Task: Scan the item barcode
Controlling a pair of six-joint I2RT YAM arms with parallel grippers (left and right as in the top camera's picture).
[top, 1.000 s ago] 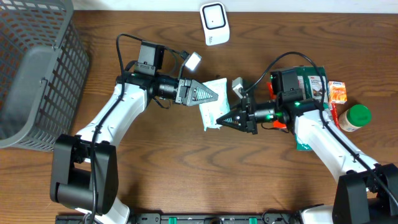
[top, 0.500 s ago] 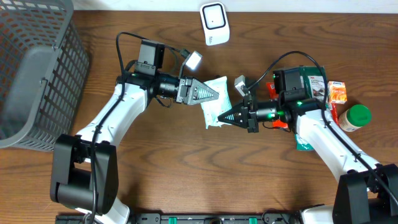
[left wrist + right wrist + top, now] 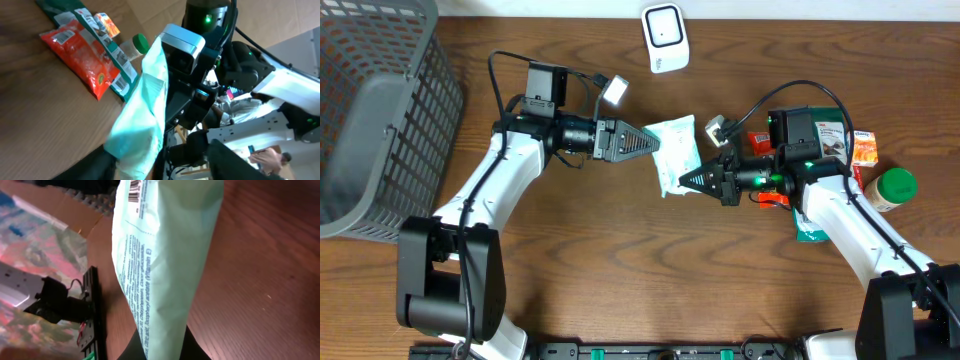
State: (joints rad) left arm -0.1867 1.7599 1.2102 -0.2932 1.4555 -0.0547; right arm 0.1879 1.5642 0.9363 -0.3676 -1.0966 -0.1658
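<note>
One light, floppy mint pouch (image 3: pixel 676 152) held above the desk (image 3: pixel 570 260) centre. Right gripper (image 3: pixel 686 181) jaws pinched on its near edge; left gripper (image 3: pixel 652 143) jaws spread around its left edge. Film looks slippery: grip the seam, keep the barcode (image 3: pixel 134 191) clear.

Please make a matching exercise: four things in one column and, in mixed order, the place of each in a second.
1. pale green pouch
2. white scanner
3. grey basket
4. green-lidded jar

a. left end of the table
b. far edge, near the middle
c. held in the right gripper
d. right end, near the orange carton

Pairs: 1-c, 2-b, 3-a, 4-d
</note>
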